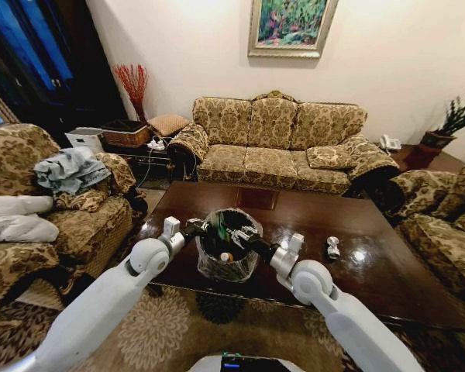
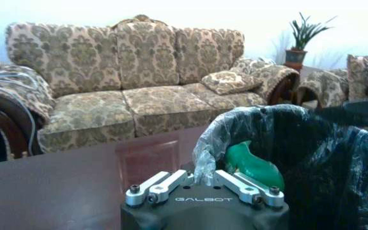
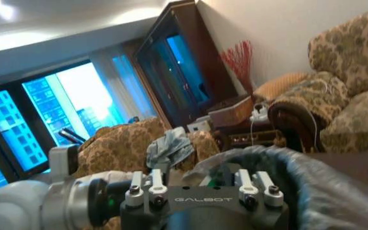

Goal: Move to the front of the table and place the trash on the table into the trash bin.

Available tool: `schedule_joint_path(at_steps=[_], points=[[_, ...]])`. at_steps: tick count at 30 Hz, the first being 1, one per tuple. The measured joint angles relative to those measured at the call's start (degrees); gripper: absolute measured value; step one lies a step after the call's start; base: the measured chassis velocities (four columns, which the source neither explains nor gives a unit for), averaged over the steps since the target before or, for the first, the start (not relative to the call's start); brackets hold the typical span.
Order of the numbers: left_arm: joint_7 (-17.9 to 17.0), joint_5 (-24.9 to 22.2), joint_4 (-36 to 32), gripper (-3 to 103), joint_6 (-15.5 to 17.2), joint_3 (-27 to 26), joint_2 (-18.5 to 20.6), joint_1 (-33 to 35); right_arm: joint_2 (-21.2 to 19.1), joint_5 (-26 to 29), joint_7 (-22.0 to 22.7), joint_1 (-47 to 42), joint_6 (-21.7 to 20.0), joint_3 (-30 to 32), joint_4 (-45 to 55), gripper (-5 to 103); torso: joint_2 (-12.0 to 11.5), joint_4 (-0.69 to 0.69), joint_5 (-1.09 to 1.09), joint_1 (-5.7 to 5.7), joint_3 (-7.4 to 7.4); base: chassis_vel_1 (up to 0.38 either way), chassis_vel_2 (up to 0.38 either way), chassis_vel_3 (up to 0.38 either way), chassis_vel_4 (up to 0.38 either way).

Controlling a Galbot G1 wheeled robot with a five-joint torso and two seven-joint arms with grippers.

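left gripper (image 1: 200, 228) is hovering at the near-left rim of the bin (image 1: 209, 267), just left of centre in the head view. in its own wrist view the left gripper (image 2: 203, 179) is sitting right against the crinkly liner, with a fold of plastic rising between its knuckles, and i cannot tell whether it is pinching anything.

right gripper (image 1: 236, 232) is reaching in from the lower right, poised over the bin's mouth, facing the left one. the right gripper (image 3: 203, 184) is hanging just above the bin's rim (image 3: 325, 182), a speck of green showing between its knuckles. wide or narrow, i cannot tell. the left arm (image 3: 37, 206) is showing close beside it.

the green bottle (image 1: 219, 226) is standing up between the two grippers, inside the bin's opening. in the left wrist view the green bottle (image 2: 254, 165) is lying against the inner wall of the bin (image 2: 325, 158), right beside the gripper.

something small, pale and orange (image 1: 227, 256) is resting at the bin's bottom.

the bin is standing on the table (image 1: 387, 271), near its front edge. the silvery can (image 1: 333, 248) is sitting on the table, right of centre, well apart from the bin.

the sofa (image 1: 275, 143) is stretching across behind the table, upper middle.
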Motion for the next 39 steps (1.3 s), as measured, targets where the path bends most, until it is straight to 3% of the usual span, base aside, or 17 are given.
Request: schedule_joint_path(at_steps=[4, 5, 7, 8, 9, 10, 11, 12, 13, 15, 20, 23, 39], points=[[-0.32, 0.99, -0.47, 4, 0.06, -1.01, -0.44, 1.68, -0.68, -3.82, 4.29, -0.9, 2.77, 2.07, 3.5, 68, 0.0, 0.0, -0.01, 0.0, 0.0, 0.0, 0.0, 0.0, 0.0], [-0.32, 0.99, -0.47, 4, 0.06, -1.01, -0.44, 1.68, -0.68, -3.82, 4.29, -0.9, 2.77, 2.07, 3.5, 68, 0.0, 0.0, -0.01, 0.0, 0.0, 0.0, 0.0, 0.0, 0.0], [-0.51, 2.68, -0.47, 4, 0.08, -1.6, -1.05, 2.97, -2.03, -8.44, 8.0, -2.48, 3.47, 4.75, 6.08, 80, 0.0, -0.01, -0.02, 0.0, 0.0, 0.0, 0.0, 0.0, 0.0], [-0.6, 3.98, -0.47, 4, 0.04, -2.03, -1.41, 3.83, -2.85, -11.93, 9.53, -3.61, 3.49, 6.92, 6.53, 80, 0.0, -0.01, -0.03, 0.0, 0.0, 0.0, 0.0, 0.0, 0.0], [-0.6, 3.98, -0.47, 4, 0.04, -2.03, -1.41, 3.83, -2.85, -11.93, 9.53, -3.61, 3.49, 6.92, 6.53, 80, 0.0, -0.01, -0.03, 0.0, 0.0, 0.0, 0.0, 0.0, 0.0], [-0.72, 6.22, -0.65, 4, -0.14, -2.89, -1.88, 5.48, -3.53, -16.43, 10.65, -4.86, 3.49, 9.65, 6.0, 91, 0.0, -0.03, -0.02, 0.0, 0.0, 0.0, 0.0, 0.0, 0.0], [-0.76, 7.83, -1.04, 4, -0.47, -3.57, -2.21, 6.84, -3.76, -20.24, 11.44, -5.79, 3.1, 12.04, 4.74, 91, 0.0, -0.01, -0.01, 0.0, 0.0, 0.0, 0.0, 0.0, 0.0], [-0.76, 7.83, -1.04, 4, -0.47, -3.57, -2.21, 6.84, -3.76, -20.24, 11.44, -5.79, 3.1, 12.04, 4.74, 91, 0.0, -0.01, -0.01, 0.0, 0.0, 0.0, 0.0, 0.0, 0.0], [-0.86, 9.17, -1.73, 4, -0.65, -4.14, -2.62, 8.15, -3.7, -24.62, 12.18, -7.45, 1.85, 15.93, 2.84, 99, 0.0, 0.02, 0.03, -0.01, 0.0, 0.0, 0.0, 0.0, 0.0], [-1.14, 9.76, -2.77, 4, -0.72, -4.65, -2.81, 8.99, -3.27, -27.89, 12.22, -10.7, -0.44, 22.7, 0.64, 100, 0.0, 0.01, 0.0, 0.0, 0.0, 0.0, 0.0, 0.0, 0.0], [-1.35, 9.69, -3.94, 4, -0.74, -5.05, -2.5, 9.13, -2.69, -28.95, 9.35, -16.14, -1.17, 30.57, -2.39, 100, 0.0, -0.03, 0.01, 0.0, 0.0, 0.0, 0.0, 0.0, 0.0], [-1.48, 9.54, -4.29, 4, -0.74, -5.18, -2.38, 9.07, -2.64, -28.91, 8.63, -17.0, -1.18, 31.42, -2.68, 100, 0.0, -0.02, 0.0, 0.0, 0.0, 0.001, -0.044, -0.007, 0.035], [-1.91, 8.55, -5.4, 4, -0.48, -5.4, -2.1, 9.21, -1.66, -28.2, 8.44, -14.65, -1.17, 29.17, -5.19, 100, 0.01, -0.02, 0.0, -0.02, -0.01, -0.074, -0.207, 0.078, 0.203]])
